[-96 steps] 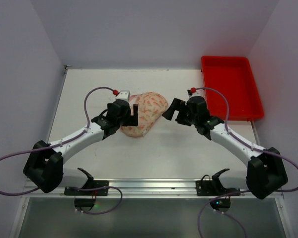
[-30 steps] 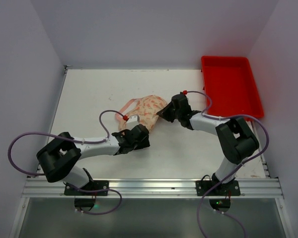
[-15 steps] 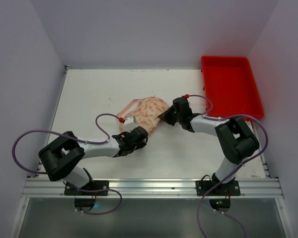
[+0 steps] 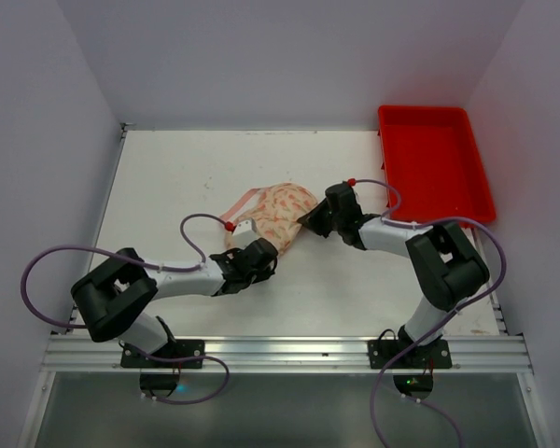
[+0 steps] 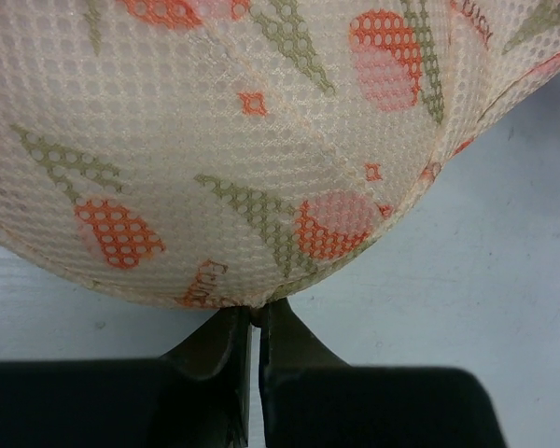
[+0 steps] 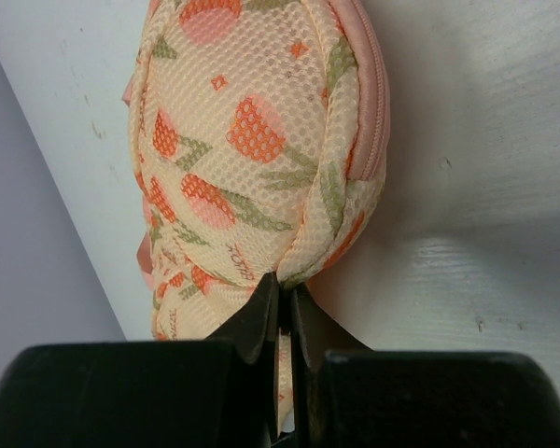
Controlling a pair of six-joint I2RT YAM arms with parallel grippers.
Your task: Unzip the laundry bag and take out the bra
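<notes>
The laundry bag [image 4: 276,206], a cream-peach mesh pouch with orange and green print, lies mid-table with its pink loop strap [image 4: 235,200] at the left. My left gripper [image 4: 262,250] is shut on the bag's near edge. In the left wrist view, the bag [image 5: 243,140] bulges above the left gripper [image 5: 256,315], whose fingertips pinch a small bit of the rim. My right gripper [image 4: 310,219] is shut on the bag's right end. The right wrist view shows the bag [image 6: 261,140] with its pink zip trim [image 6: 379,103] above the right gripper [image 6: 285,297]. The bra is hidden.
A red tray [image 4: 435,159] sits at the back right of the white table [image 4: 168,177]. Grey walls enclose the table on three sides. Both arms lie low, elbows bent towards the near rail [image 4: 280,353].
My left gripper has closed on the bag's near edge over the last second. The bag shifted slightly. The right gripper shut a little earlier on the bag's right end.
</notes>
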